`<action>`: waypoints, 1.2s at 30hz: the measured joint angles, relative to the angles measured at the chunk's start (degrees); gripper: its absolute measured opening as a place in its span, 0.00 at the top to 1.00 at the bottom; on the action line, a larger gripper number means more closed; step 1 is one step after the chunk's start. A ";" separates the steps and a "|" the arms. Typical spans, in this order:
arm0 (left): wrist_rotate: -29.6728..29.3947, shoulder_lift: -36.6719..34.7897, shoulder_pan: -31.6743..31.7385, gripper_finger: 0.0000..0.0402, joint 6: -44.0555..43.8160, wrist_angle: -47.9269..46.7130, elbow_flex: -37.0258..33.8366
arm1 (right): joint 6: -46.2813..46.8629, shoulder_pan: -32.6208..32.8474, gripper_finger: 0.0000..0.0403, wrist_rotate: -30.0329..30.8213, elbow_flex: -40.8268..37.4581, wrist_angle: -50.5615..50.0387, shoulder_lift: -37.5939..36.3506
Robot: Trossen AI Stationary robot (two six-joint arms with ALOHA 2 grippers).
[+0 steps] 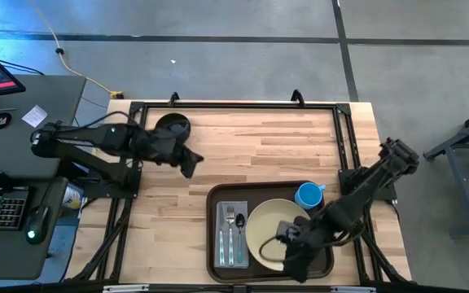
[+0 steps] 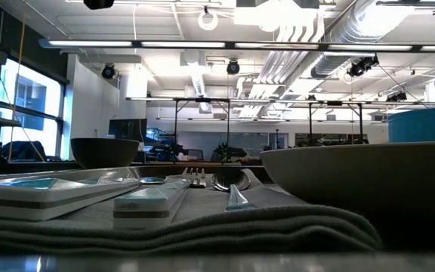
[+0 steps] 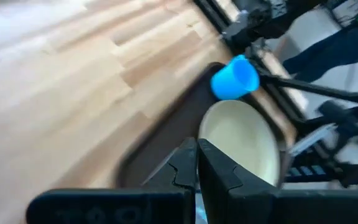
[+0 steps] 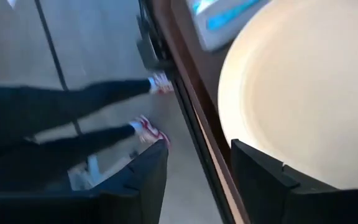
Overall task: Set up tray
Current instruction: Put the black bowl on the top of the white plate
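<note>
On the left side of the wooden table [image 1: 259,155], the left gripper [image 1: 190,163] hangs over bare wood, just beside a dark bowl [image 1: 172,127] that sits near the far edge. Its two fingers [image 3: 188,171] are pressed together and hold nothing.

Moving right, the tray [image 1: 215,236] lies at the near edge of the table, a little right of the middle. It is dark brown with round corners. Inside it on the left is a grey napkin [image 1: 221,212]. A fork [image 1: 229,224] and a spoon [image 1: 239,224] lie side by side on the napkin. Next to the napkin, in the middle of the tray, sits a round cream plate [image 1: 267,224]. A blue cup [image 1: 308,195] is at the tray's far right corner, touching or nearly touching the plate.

The right gripper [image 1: 287,244] is well above the near right part of the tray, at the plate's edge. Its fingers [image 4: 148,180] are spread apart with a gap between them. They hold nothing. In the right wrist view, someone's legs and red-and-white shoes [image 4: 151,127] show on the floor past the table's edge.
</note>
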 joint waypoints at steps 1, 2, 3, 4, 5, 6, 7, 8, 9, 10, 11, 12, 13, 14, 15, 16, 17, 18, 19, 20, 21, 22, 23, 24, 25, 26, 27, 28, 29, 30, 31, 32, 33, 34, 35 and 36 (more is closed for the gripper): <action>0.17 0.00 1.37 0.87 1.89 -1.80 1.12 | 0.76 -0.44 0.59 0.26 0.00 -0.09 -0.93; 0.19 0.02 2.81 0.87 3.90 -3.75 2.51 | 1.45 -0.94 0.60 0.46 0.00 -0.27 -1.79; 0.21 0.04 4.31 0.87 6.07 -5.49 3.94 | 2.14 -1.49 0.61 0.65 0.00 -0.57 -2.53; 0.19 0.02 6.00 0.87 8.28 -7.22 5.36 | 2.89 -2.11 0.62 0.91 0.00 -0.99 -3.36; 0.11 -0.06 7.74 0.87 10.47 -8.92 6.52 | 3.41 -2.61 0.63 1.32 0.00 -1.27 -4.10; 0.10 -0.09 9.63 0.87 12.72 -10.80 7.48 | 3.79 -3.18 0.64 1.91 0.00 -1.38 -4.82; 0.13 -0.08 11.55 0.87 14.76 -12.32 8.12 | 3.85 -3.78 0.65 2.78 0.00 -1.40 -5.56; 0.13 -0.03 13.45 0.87 16.34 -13.85 8.56 | 3.78 -4.37 0.66 3.82 0.00 -1.39 -6.33; 0.21 0.00 15.18 0.87 17.56 -15.46 8.75 | 3.60 -5.05 0.67 4.94 0.00 -1.37 -6.97; 0.61 0.00 16.82 0.87 18.60 -17.08 8.79 | 3.53 -5.88 0.67 5.88 0.01 -1.39 -7.56; 1.19 0.00 18.63 0.87 19.78 -18.69 8.79 | 3.36 -6.75 0.68 6.68 0.02 -1.42 -8.17; 2.00 0.00 20.41 0.87 21.04 -20.13 8.79 | 3.15 -7.69 0.68 7.26 0.02 -1.48 -8.75; 2.60 0.00 22.26 0.87 22.72 -21.78 8.79 | 3.15 -8.76 0.68 7.67 0.02 -1.48 -9.23; 2.77 0.09 24.13 0.87 24.68 -23.23 8.79 | 3.13 -9.98 0.68 7.98 0.00 -1.54 -9.83; 2.95 0.45 25.80 0.86 26.68 -24.41 8.80 | 2.94 -11.17 0.68 8.01 0.00 -1.55 -10.34; 3.25 0.79 27.35 0.85 28.61 -25.35 8.81 | 2.72 -12.47 0.68 7.98 0.01 -1.56 -10.82; 3.52 1.23 28.77 0.84 30.14 -26.28 8.81 | 2.41 -13.70 0.68 7.90 0.02 -1.55 -11.22; 3.58 1.96 30.23 0.81 31.75 -27.18 8.76 | 1.95 -14.94 0.68 7.61 0.02 -1.57 -11.62; 3.73 2.65 31.70 0.79 33.49 -27.49 8.54 | 1.41 -16.06 0.68 7.29 0.02 -1.53 -11.86; 3.95 3.29 33.15 0.75 35.12 -27.64 8.17 | 0.87 -17.21 0.68 6.72 0.04 -1.53 -12.12; 4.12 4.11 34.73 0.72 36.64 -27.88 7.61 | 0.26 -18.24 0.68 5.90 0.05 -1.53 -12.37; 4.84 5.00 36.32 0.68 38.09 -28.03 7.14 | -0.27 -19.31 0.68 5.16 0.07 -1.50 -12.57; 5.68 5.90 37.78 0.64 39.33 -27.81 6.71 | -0.59 -20.37 0.68 4.26 0.07 -1.48 -12.78; 6.50 6.93 39.18 0.60 40.52 -27.59 6.22 | -0.85 -21.18 0.68 3.55 0.07 -1.48 -12.87; 7.22 8.06 40.37 0.56 41.70 -27.64 5.81 | -1.18 -21.99 0.68 2.81 0.09 -1.48 -12.91; 8.10 9.16 41.40 0.53 42.81 -27.61 5.31 | -1.73 -22.71 0.68 2.06 0.13 -1.41 -12.91; 8.46 10.27 42.13 0.50 43.71 -27.42 4.74 | -2.09 -23.22 0.68 1.49 0.13 -1.34 -12.89; 8.59 11.30 42.74 0.47 44.54 -27.28 4.20 | -2.33 -23.52 0.68 1.04 0.13 -1.35 -12.87; 8.61 12.37 43.24 0.45 45.33 -27.15 3.69 | -2.48 -23.74 0.68 0.60 0.13 -1.35 -12.87; 8.63 13.42 43.61 0.44 46.08 -27.01 3.19 | -2.50 -23.89 0.68 0.10 0.13 -1.35 -12.87; 8.63 14.46 44.03 0.43 46.80 -26.94 2.70 | -2.31 -24.01 0.68 -0.09 0.13 -1.35 -12.88; 8.65 15.41 44.48 0.43 47.61 -26.81 2.28 | -2.04 -24.01 0.68 -0.15 0.14 -1.35 -12.88; 8.81 16.33 44.84 0.43 48.33 -26.34 1.94 | -1.92 -23.96 0.68 -0.19 0.13 -1.35 -12.87; 9.14 17.16 44.95 0.44 48.95 -25.67 1.55 | -1.70 -23.78 0.68 -0.33 0.13 -1.35 -12.87; 9.38 17.99 44.99 0.45 49.45 -25.19 1.17 | -1.42 -23.56 0.68 -0.41 0.13 -1.34 -12.87; 9.48 18.78 44.97 0.46 49.90 -24.62 0.66 | -0.94 -23.49 0.68 -0.32 0.13 -1.23 -12.87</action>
